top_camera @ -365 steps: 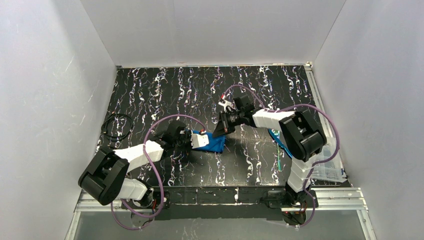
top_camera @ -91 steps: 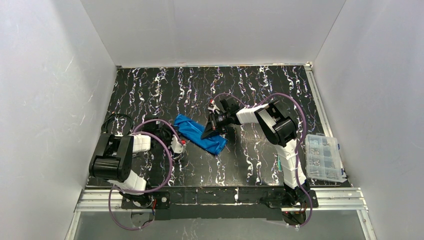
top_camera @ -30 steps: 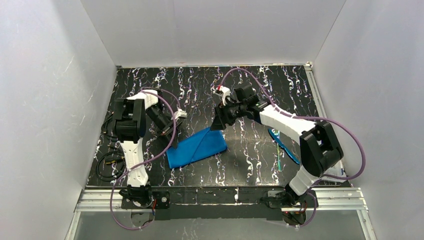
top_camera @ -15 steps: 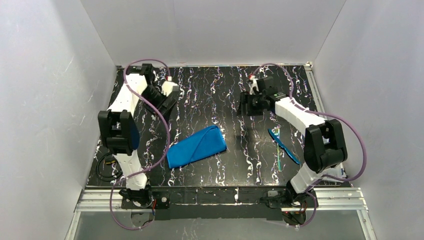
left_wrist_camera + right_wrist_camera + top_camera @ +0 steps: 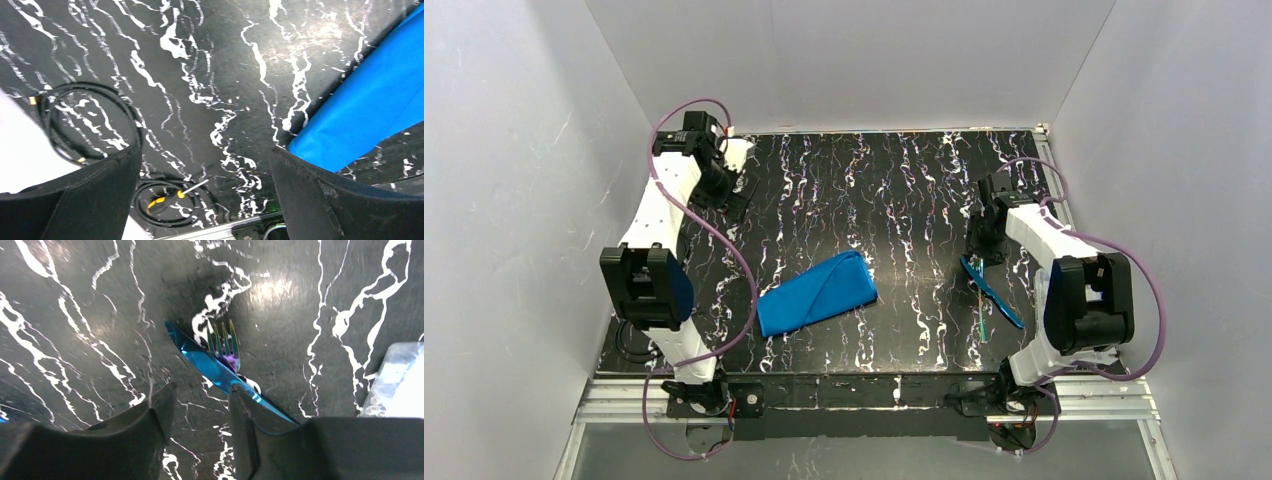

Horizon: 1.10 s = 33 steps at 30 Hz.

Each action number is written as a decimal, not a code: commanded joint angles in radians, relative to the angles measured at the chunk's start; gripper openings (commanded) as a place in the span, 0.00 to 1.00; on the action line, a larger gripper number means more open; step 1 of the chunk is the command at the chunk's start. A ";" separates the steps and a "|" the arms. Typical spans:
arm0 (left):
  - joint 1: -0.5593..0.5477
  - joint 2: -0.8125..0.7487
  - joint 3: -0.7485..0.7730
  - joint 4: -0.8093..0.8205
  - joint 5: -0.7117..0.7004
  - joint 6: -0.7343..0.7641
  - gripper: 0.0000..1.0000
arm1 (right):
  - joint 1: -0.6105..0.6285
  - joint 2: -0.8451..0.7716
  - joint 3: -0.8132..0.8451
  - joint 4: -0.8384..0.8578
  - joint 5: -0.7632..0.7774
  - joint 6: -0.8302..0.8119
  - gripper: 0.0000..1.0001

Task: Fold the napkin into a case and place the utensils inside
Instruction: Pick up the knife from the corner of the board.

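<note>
The napkin (image 5: 816,292) lies in the middle of the table as a flat bright blue wedge, the case, with nothing holding it. One edge of the napkin (image 5: 370,110) shows in the left wrist view. The utensils (image 5: 989,290) lie to its right: a shiny blue knife (image 5: 220,370) and a fork (image 5: 225,342) crossing it. My right gripper (image 5: 976,252) hangs just above their far end. The right gripper (image 5: 200,390) is open, with bare table between its fingers. My left gripper (image 5: 739,200) is up at the back left corner. The left gripper (image 5: 205,150) is wide open and holds nothing.
Black cable coils (image 5: 85,120) lie at the table's left edge, with another coil with a yellow-handled screwdriver (image 5: 170,200) near the front rail. A clear plastic box (image 5: 395,380) sits right of the utensils. White walls close in on three sides.
Both arms have pulled away from the napkin. The left swung to the back left corner and opened fully. The right moved right and down over the utensils, jaws narrowing. The napkin stayed still.
</note>
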 commanded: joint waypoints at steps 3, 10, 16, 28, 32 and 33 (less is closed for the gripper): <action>-0.003 -0.092 -0.038 -0.030 0.115 -0.039 0.98 | 0.010 -0.005 -0.023 -0.064 0.038 -0.026 0.54; -0.003 -0.138 -0.054 -0.040 0.142 -0.026 0.98 | 0.010 0.017 -0.051 -0.062 0.037 -0.032 0.56; -0.004 -0.156 -0.033 -0.049 0.165 -0.041 0.98 | 0.011 0.069 -0.041 -0.059 0.057 -0.039 0.55; -0.003 -0.163 0.028 -0.075 0.179 -0.047 0.98 | 0.010 0.162 0.004 -0.042 0.050 -0.034 0.31; -0.002 -0.160 0.033 -0.076 0.176 -0.046 0.99 | 0.011 0.176 0.020 -0.036 0.038 -0.029 0.27; -0.003 -0.160 0.035 -0.076 0.175 -0.047 0.98 | 0.010 0.176 0.023 -0.031 0.034 -0.026 0.25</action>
